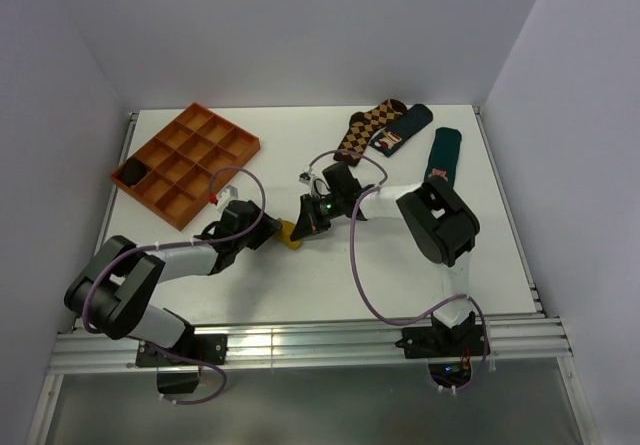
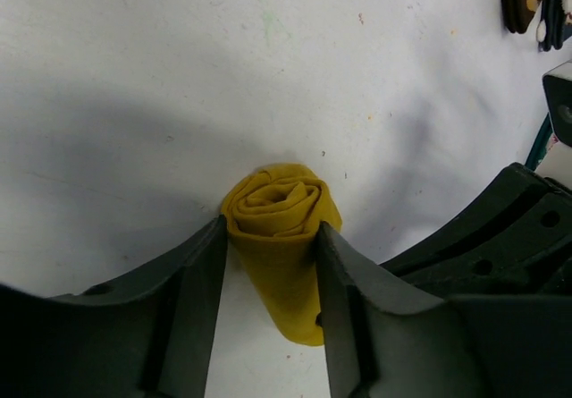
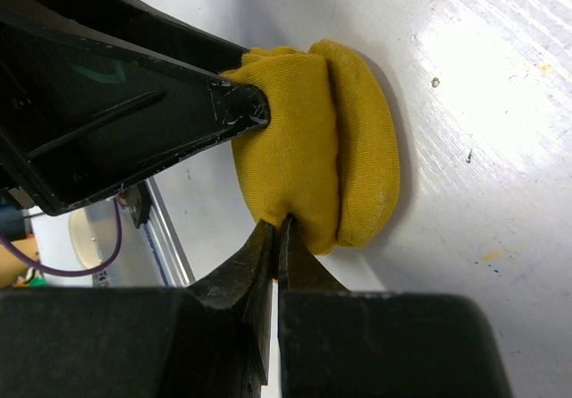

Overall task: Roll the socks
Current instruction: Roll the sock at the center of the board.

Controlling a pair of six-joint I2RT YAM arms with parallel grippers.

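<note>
Mustard-yellow sock [image 2: 284,203] lies rolled into a tight spiral on the white table [image 1: 330,290], about mid-table and just ahead of my 2 tools. My left tool [image 2: 271,230] straddles the roll with its jaws about half spread. 1 finger presses each side, so it has the sock clamped across its width. My right tool [image 3: 278,228] is fully closed, its 2 tips together and touching the roll's edge. I cannot tell whether any fabric is caught between them. Through the right wrist camera I see 1 left finger tip bearing on the roll from the opposite side.

White walls [image 1: 300,35] close the table on its left, far and right sides. Metal rails [image 1: 300,343] run along the near edge, where both bases are bolted. I have bare table between the roll and the rails, and more of it on the far side of the roll, up to the far wall.

The far-left corner is taken by 1 orange divided tray [image 1: 200,130], set at an angle, with 1 dark thing [image 1: 130,172] in its near-left compartment. Far right lie 3 more socks: 1 argyle sock [image 1: 365,130], and 2 dark socks [image 1: 445,150], each with a small red-and-white figure too small to read. The argyle sock and 1 dark sock touch; the other dark sock lies apart, near the right wall.
</note>
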